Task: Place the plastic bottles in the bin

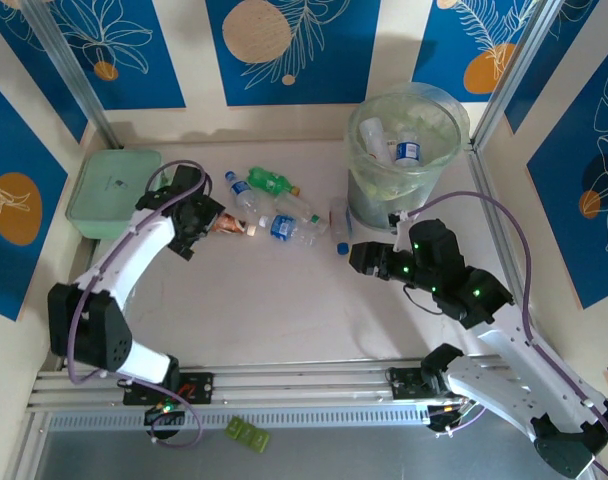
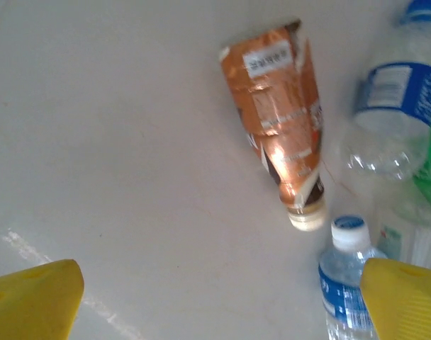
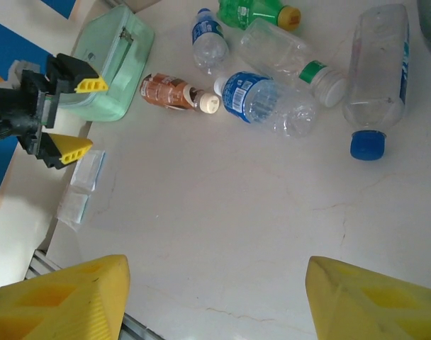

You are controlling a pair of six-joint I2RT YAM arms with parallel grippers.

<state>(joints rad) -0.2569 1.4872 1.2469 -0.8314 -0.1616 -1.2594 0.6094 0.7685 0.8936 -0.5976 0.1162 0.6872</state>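
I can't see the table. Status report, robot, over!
Left hand open near brown bottle. Right hand open, empty. Bottles on table, some in bin. Nothing blocking.

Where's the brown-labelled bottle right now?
Top view: the brown-labelled bottle lies left of centre, just in front of the left gripper, with a blue-labelled bottle to its right.

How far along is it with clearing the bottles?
A few bottles already lie inside the bin. Nothing is held: the left arm hovers with open jaws over the brown-labelled bottle, and the right arm has empty jaws. Around six loose bottles remain on the table.
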